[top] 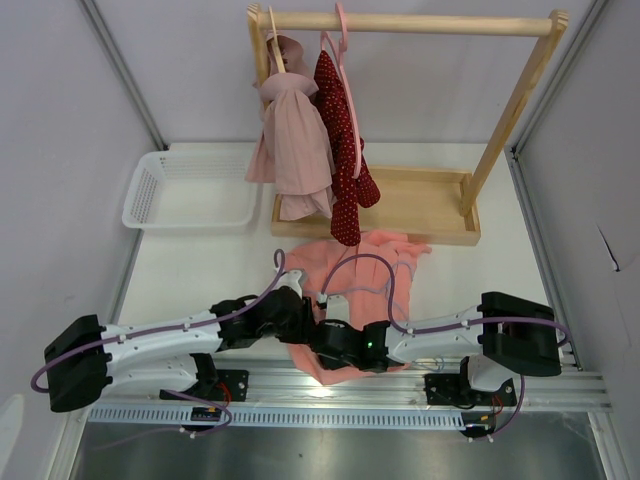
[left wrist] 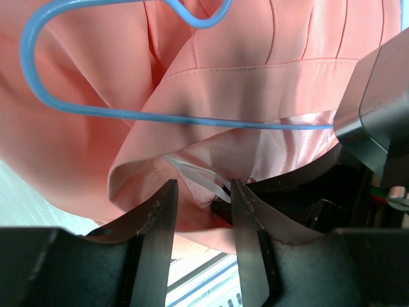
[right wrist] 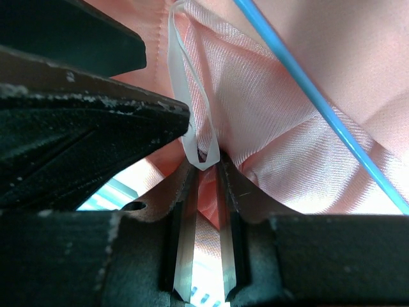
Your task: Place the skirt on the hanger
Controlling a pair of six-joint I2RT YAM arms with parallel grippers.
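The salmon-pink skirt (top: 375, 255) lies crumpled on the table in front of the rack, and its near end runs under both grippers. My right gripper (right wrist: 207, 167) is shut on a fold of the skirt (right wrist: 268, 115) beside a white ribbon loop (right wrist: 185, 96). My left gripper (left wrist: 203, 192) stands open, its jaws apart around the skirt's hem (left wrist: 192, 83) and the same ribbon (left wrist: 198, 179), without pinching them. The thin light-blue hanger (left wrist: 192, 119) rests across the fabric, and its wire (right wrist: 319, 102) also crosses the right wrist view. In the top view the two grippers (top: 305, 318) (top: 332, 338) meet, and the hanger shows on the skirt behind them.
A wooden clothes rack (top: 410, 22) stands at the back on a wooden base (top: 420, 205). On it hang a pale pink garment (top: 295, 140) and a dark red dotted garment (top: 340, 150) on a pink hanger (top: 345, 40). A white basket (top: 185, 190) sits at the back left.
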